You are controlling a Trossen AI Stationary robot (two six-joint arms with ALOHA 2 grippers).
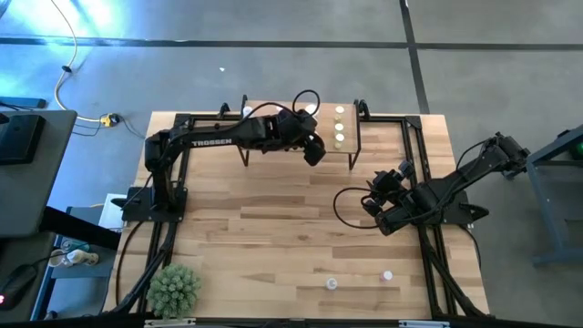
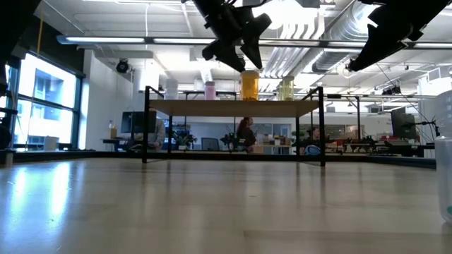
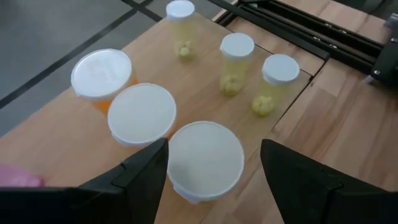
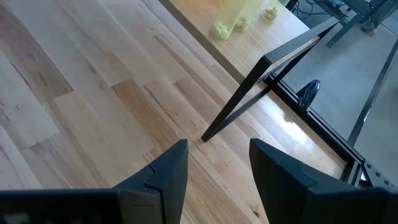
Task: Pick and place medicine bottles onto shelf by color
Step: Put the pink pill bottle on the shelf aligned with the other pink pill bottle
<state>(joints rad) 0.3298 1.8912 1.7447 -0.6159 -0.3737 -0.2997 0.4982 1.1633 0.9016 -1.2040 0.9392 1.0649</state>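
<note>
Two small white-capped bottles point(image 1: 332, 283) stood on the near edge of the surface point(image 1: 273, 228), well to the right of a green spiky plant ball point(image 1: 173, 289). Farther back, the right hand point(image 4: 214, 168) hung over bare wood, fingers parted and empty. At the far edge, the left hand point(image 3: 211, 168) reached over the shelf point(image 1: 351, 146), fingers spread around an orange bottle's white cap point(image 3: 205, 158); whether they gripped it I cannot tell. Beyond it stood three yellowish bottles point(image 3: 237, 62).

Bright overhead lights, tabletop glare, backlit silhouettes.
</note>
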